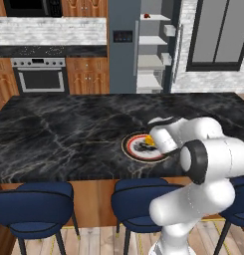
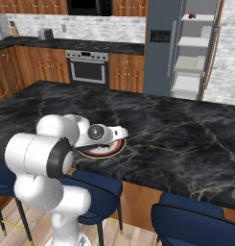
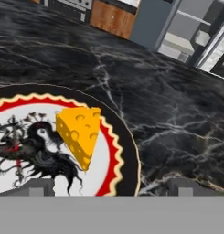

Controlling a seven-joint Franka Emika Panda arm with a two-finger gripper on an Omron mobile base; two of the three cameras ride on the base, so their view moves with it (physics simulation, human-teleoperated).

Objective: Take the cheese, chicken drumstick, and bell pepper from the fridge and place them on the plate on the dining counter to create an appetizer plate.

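- Your hand view gives the close look: the cheese lies on the plate, a yellow-orange wedge with round holes, on the white field just inside the red scalloped band, touching the dark figure painted at the plate's centre.
- In that view the gripper stands wide: the two dark fingertips sit far apart at the bottom, nothing between them, the cheese clear of both.
- The left base view shows only a sliver of the cheese past the white wrist; the plate is half covered by the arm.
- The right base view hides the cheese behind the hand; you get just a strip of the plate under the wrist.
- The base views show what the hand view crops: the fridge stands open behind the dining counter, white shelves bared, with a small red thing, likely the bell pepper, on the top shelf. It shows again in the right base view.
- Chicken drumstick: you cannot pick it out on any shelf at this size.
- The plate sits near the counter's near edge, roughly mid-length, just above the blue stools.
- Open marble runs left, right and toward the far edge of the plate; the slab around it carries nothing else you can see.
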